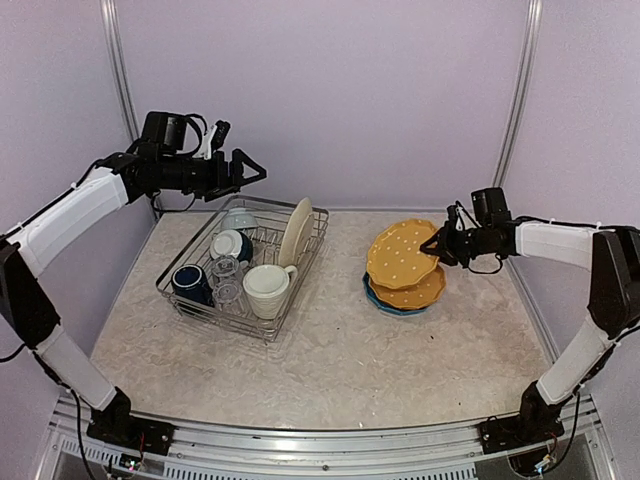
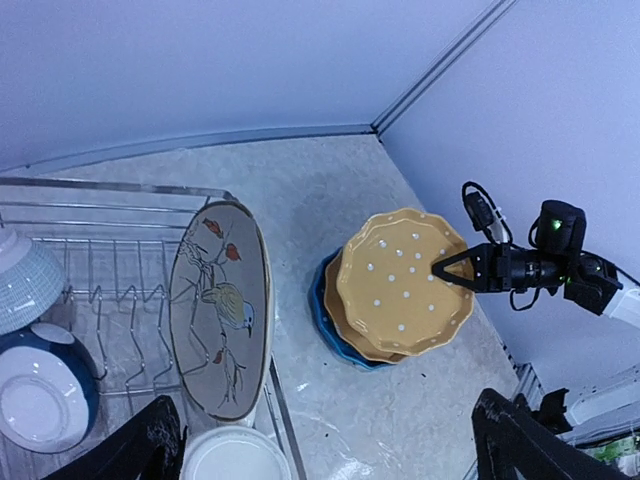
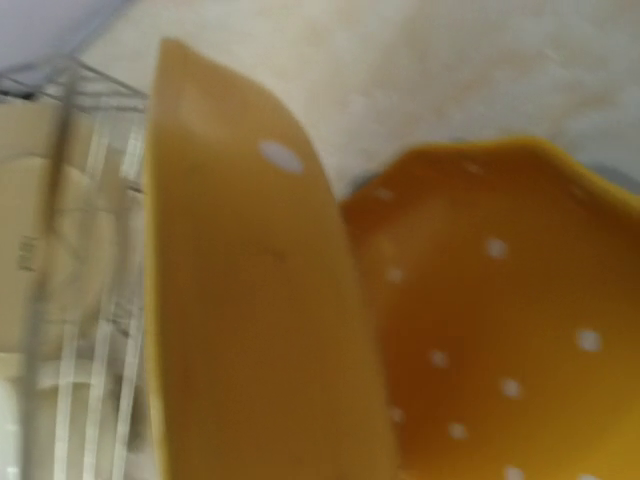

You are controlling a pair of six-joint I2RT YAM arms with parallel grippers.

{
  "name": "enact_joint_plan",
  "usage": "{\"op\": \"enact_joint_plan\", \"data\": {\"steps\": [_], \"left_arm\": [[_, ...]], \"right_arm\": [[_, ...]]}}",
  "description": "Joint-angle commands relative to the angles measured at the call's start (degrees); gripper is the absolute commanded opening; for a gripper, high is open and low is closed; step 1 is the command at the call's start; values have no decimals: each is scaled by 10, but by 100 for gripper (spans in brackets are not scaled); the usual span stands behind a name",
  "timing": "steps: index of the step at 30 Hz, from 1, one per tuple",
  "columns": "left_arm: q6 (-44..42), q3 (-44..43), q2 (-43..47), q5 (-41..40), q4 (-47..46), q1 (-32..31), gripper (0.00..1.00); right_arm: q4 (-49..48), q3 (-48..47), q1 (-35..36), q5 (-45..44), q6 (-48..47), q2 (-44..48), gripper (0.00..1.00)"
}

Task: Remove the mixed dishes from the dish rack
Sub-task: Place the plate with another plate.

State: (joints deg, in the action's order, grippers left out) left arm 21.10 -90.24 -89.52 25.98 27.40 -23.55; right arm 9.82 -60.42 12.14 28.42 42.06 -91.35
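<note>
1. Silver wire dish rack [image 1: 213, 314] at 9 o'clock on the marbled tabletop [image 1: 350, 370] holds one cream floral plate [image 1: 296, 230] upright along its 3 o'clock side; one large cream mug [image 1: 266, 290]; one navy mug [image 1: 190, 283]; clear glasses [image 1: 226, 275], number unclear; one dark white-lined bowl [image 1: 232, 245]; one teal bowl [image 1: 240, 218] at 12.
2. At the rack's 3 o'clock, a stack: one blue plate [image 1: 383, 302] beneath two yellow ones.
3. The right gripper [image 1: 428, 249] pinches the 3 o'clock rim of the upper yellow dotted plate [image 1: 398, 252]; it tilts over the lower yellow dotted plate [image 1: 420, 292].
4. The left gripper [image 1: 250, 180] gapes wide, holding nothing, above the rack's 11 o'clock corner; the floral plate lies toward its 5 o'clock.
</note>
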Motion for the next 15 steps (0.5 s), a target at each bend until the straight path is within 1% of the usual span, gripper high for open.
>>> {"op": "enact_joint_plan", "data": {"steps": [1, 9, 15], "left_arm": [[84, 9, -33, 127, -31, 6, 95], [97, -4, -91, 120, -36, 13, 91], [106, -15, -125, 132, -48, 16, 87]], "right_arm": [[-5, -32, -6, -5, -42, -1, 0], [-11, -3, -23, 4, -46, -17, 0], [-58, 26, -25, 28, -24, -32, 1]]}}
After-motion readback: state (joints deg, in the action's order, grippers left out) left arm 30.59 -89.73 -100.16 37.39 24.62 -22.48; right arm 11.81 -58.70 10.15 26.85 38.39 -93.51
